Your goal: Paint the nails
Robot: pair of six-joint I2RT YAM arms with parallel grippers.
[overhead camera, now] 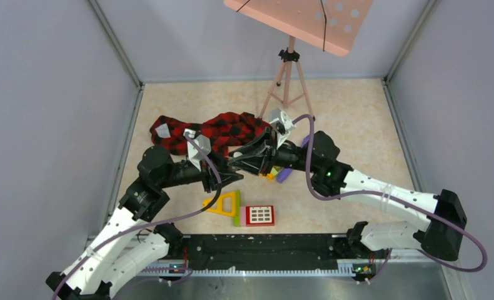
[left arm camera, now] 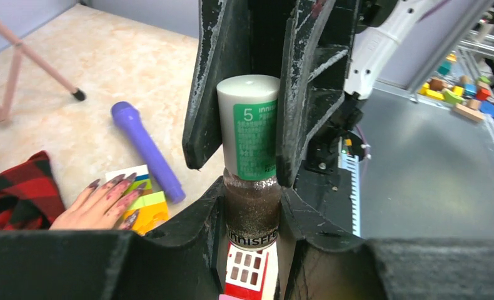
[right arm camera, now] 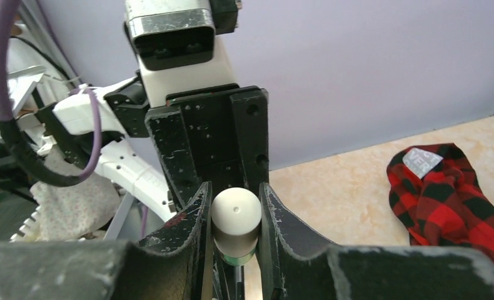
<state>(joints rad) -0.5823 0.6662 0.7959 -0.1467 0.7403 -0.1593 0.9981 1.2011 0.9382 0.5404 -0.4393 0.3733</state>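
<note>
A small polish bottle (left arm camera: 251,212) with glittery brown contents and a white cap with a green label (left arm camera: 249,125) is held between both grippers. My left gripper (left arm camera: 252,203) is shut on the glass body. My right gripper (right arm camera: 235,209) is shut on the cap (right arm camera: 235,215) from the opposite side. In the top view the two grippers meet at mid-table (overhead camera: 235,164). The flesh-coloured mannequin hand (left arm camera: 100,203) lies beneath the grippers on coloured blocks, its nails (left arm camera: 122,182) dark purplish. Its red-and-black plaid sleeve (overhead camera: 213,132) lies behind the grippers.
A purple toy microphone lies beside the hand. A yellow triangle (overhead camera: 224,204) and a red window block (overhead camera: 259,215) lie near the front edge. A pink tripod (overhead camera: 287,75) with a pink board (overhead camera: 301,19) stands at the back.
</note>
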